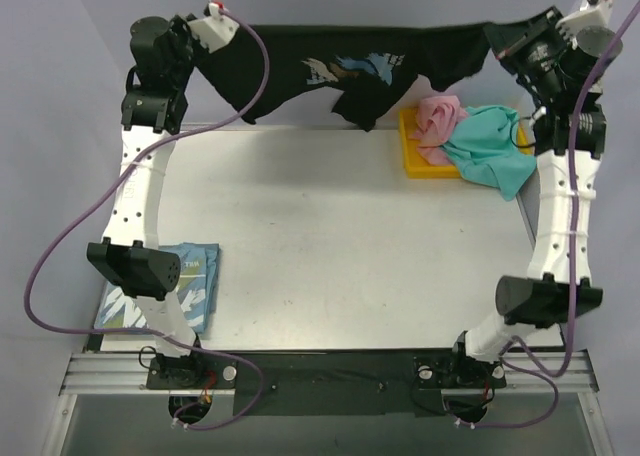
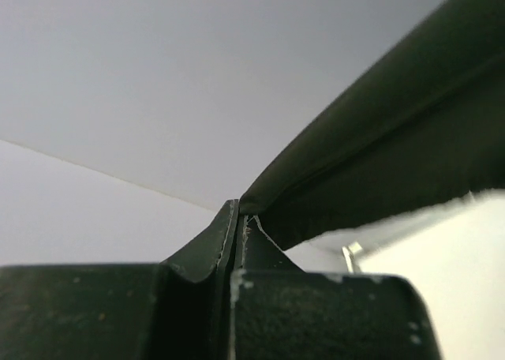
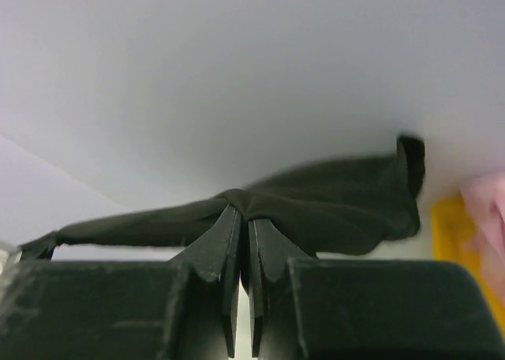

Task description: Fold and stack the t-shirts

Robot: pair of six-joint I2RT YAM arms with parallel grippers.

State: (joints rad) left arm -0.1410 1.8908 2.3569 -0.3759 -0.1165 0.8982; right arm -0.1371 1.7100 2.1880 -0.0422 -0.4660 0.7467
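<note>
While left tool (image 2: pixel 239 216) and right tool (image 3: pixel 244 211) pinch the black t-shirt (image 1: pixel 300 68), the tray (image 1: pixel 414 162) holds a pink t-shirt (image 1: pixel 438 118) and teal t-shirt (image 1: pixel 490 146).

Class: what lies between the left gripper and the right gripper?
The black t-shirt, stretched from the left gripper to the right gripper, both shut on it. The top view shows the whole span.

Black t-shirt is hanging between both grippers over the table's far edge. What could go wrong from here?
1. The left gripper and right gripper each pinch only a thin edge of the black t-shirt; pulling it tauter might slip it free.
2. Its hanging fold dangles beside the yellow tray and pink t-shirt; laying it down could snag or drag them.
</note>
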